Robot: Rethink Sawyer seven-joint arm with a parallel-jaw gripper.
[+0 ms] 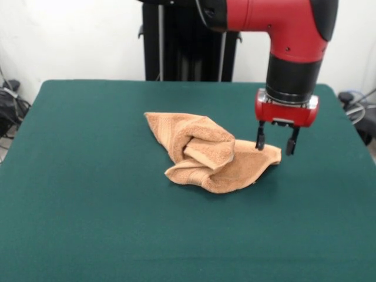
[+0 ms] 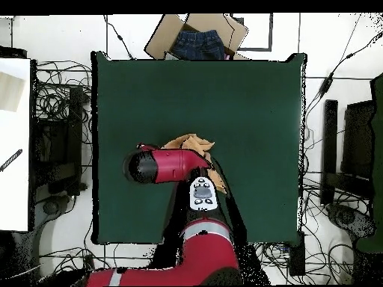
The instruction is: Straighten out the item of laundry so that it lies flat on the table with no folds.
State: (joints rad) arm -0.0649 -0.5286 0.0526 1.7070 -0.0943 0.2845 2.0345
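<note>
The item of laundry (image 1: 211,154) is an orange-tan towel, crumpled and folded over itself near the middle of the dark green table (image 1: 88,223). A rolled fold rises at its centre and a flat corner points to the right. My gripper (image 1: 276,143) hangs open just above that right corner, one finger over the cloth and the other just past its edge, holding nothing. In the overhead view the red arm covers most of the towel (image 2: 191,141), and the gripper itself is hidden under the arm.
A cardboard box (image 2: 196,36) with dark blue cloth in it sits beyond the table's far edge in the overhead view. Cables and black equipment (image 2: 351,149) lie on the floor around the table.
</note>
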